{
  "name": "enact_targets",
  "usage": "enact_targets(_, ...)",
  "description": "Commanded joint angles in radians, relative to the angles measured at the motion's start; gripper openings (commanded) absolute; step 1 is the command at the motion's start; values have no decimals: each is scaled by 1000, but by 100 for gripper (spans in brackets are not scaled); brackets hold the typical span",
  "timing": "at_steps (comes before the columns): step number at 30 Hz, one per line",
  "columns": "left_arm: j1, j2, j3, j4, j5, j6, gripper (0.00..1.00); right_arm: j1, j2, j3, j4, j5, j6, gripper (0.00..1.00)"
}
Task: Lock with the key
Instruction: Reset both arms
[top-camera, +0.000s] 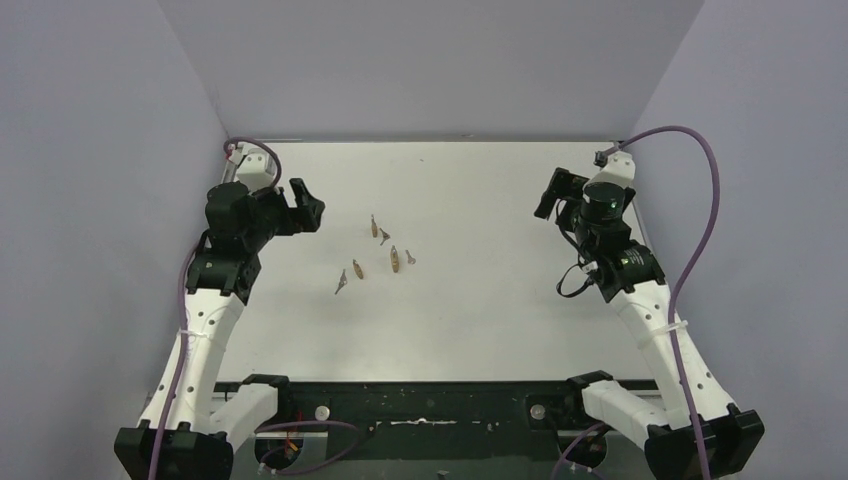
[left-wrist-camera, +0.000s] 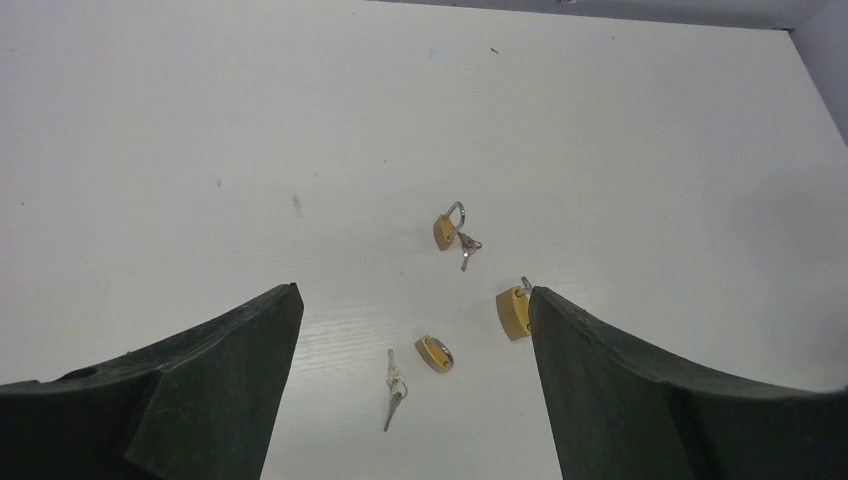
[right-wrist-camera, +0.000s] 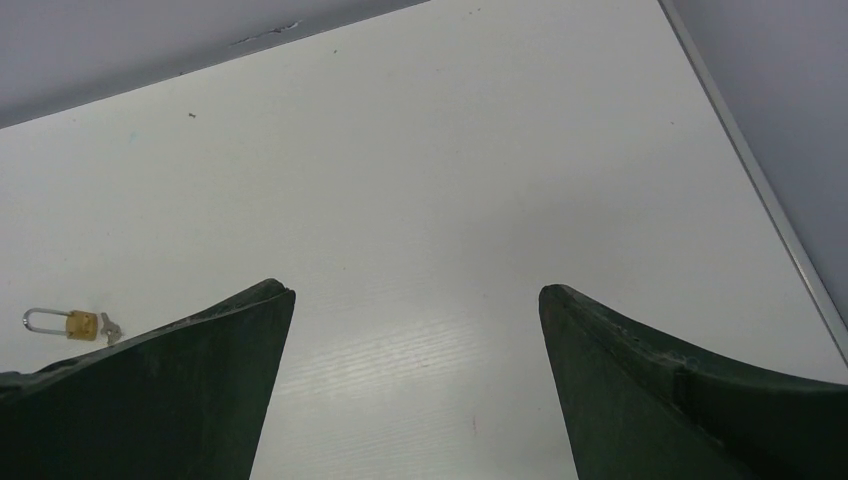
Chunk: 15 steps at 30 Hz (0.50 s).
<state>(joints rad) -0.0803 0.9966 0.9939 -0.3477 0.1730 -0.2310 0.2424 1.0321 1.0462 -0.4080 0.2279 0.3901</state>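
Observation:
Three small brass padlocks lie in the middle of the white table (top-camera: 480, 320): one (top-camera: 375, 226), one (top-camera: 395, 258) and one (top-camera: 357, 268), with small silver keys (top-camera: 341, 283) beside them. In the left wrist view one padlock (left-wrist-camera: 447, 228) has its shackle open, with a key (left-wrist-camera: 466, 247) at its side. A second padlock (left-wrist-camera: 513, 312) sits partly behind my right finger, and a third (left-wrist-camera: 435, 353) lies by loose keys (left-wrist-camera: 394, 388). My left gripper (top-camera: 312, 205) (left-wrist-camera: 412, 291) is open and empty, above the table left of the cluster. My right gripper (top-camera: 548, 195) (right-wrist-camera: 415, 290) is open and empty at the far right. It sees one open padlock (right-wrist-camera: 65, 322).
Grey walls enclose the table at the back and on both sides. The table's right edge (right-wrist-camera: 760, 190) runs close to the right gripper. Purple cables loop from both arms.

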Motion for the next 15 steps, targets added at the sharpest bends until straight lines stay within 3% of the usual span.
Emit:
enact_targets(1, 11, -26, 9, 94, 34, 29, 82, -5, -51, -31, 9, 26, -57, 100)
enact_targets(15, 23, -51, 0, 74, 46, 27, 82, -6, -71, -38, 1, -27, -82, 100)
